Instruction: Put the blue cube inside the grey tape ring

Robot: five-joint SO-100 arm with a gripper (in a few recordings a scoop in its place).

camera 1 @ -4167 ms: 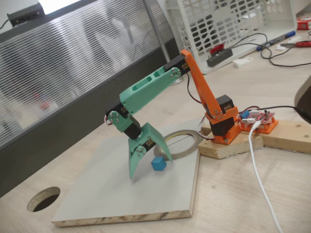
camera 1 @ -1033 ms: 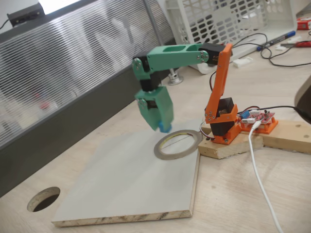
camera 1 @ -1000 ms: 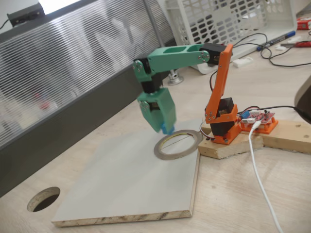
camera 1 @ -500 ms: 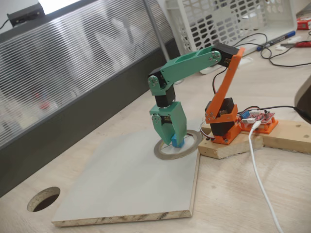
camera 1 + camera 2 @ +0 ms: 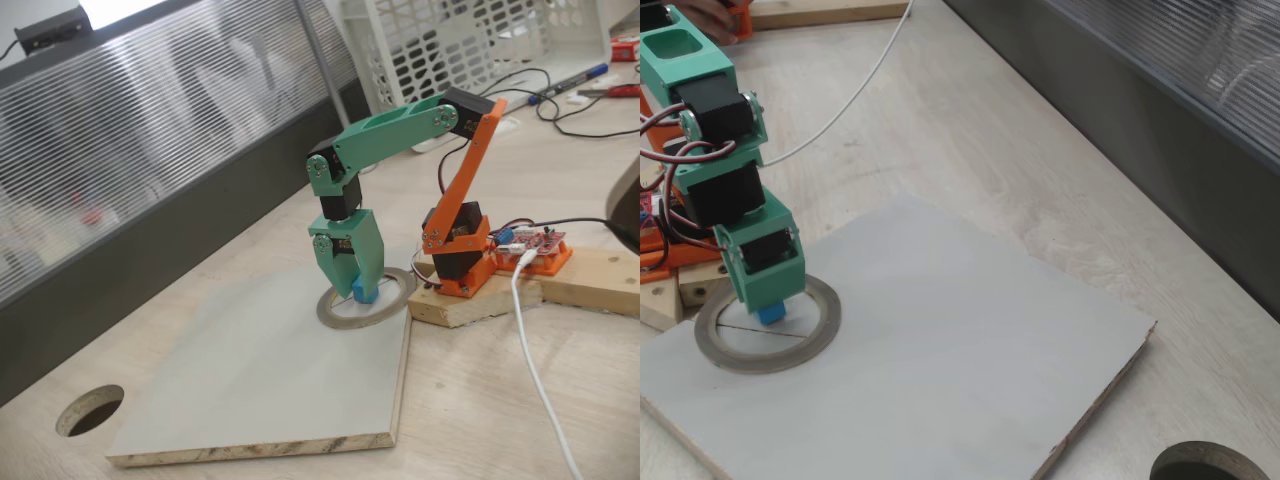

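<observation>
- The green two-finger gripper (image 5: pixel 358 290) points straight down, its fingers (image 5: pixel 762 285) close together, pinching the small sky-blue cube (image 5: pixel 364 293).
- The cube (image 5: pixel 770 314) hangs low within the opening of the flat grey tape ring (image 5: pixel 340 317), toward its 12 o'clock side in a fixed view (image 5: pixel 800 345); whether it touches the pale grey board (image 5: pixel 250 370) is unclear.
- Half a second ago the arm stood almost the same; the gripper has barely shifted.

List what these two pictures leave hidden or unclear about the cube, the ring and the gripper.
- Blue cube: in both fixed views the gripper covers its upper part; whether it rests on the board cannot be told.
- Grip: the fingers' contact with the cube is hidden by the gripper's body.
- Grey tape ring: its far arc sits behind the gripper.
- Round hole: cut off by the bottom edge.
</observation>
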